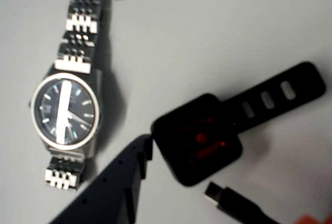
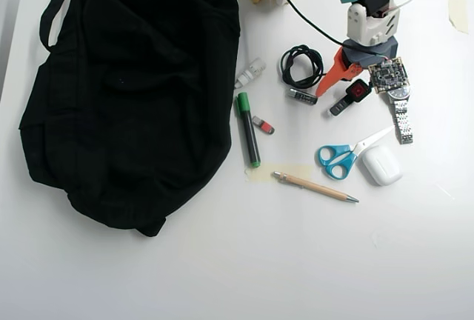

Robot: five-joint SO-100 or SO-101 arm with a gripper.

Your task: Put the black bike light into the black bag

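Dark gripper finger [image 1: 111, 187] beside black bike light [image 1: 199, 138], square red-glinting face, slotted tail

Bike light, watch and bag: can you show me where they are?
black bike light [image 1: 199, 141], wrist view, on its red lens face.
watch [image 1: 65, 111], wrist view, on its dark dial.
black bag [image 2: 126, 90], overhead view, on the middle of its fabric.

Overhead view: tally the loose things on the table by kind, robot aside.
Bags: 1, black bag
Lights: 1, black bike light
Writing tools: 2, green marker, pen
Scissors: 1
Watches: 1, wristwatch
Cables: 1, coiled black cable
White cases: 1
Small unclear items: 3
Total: 11
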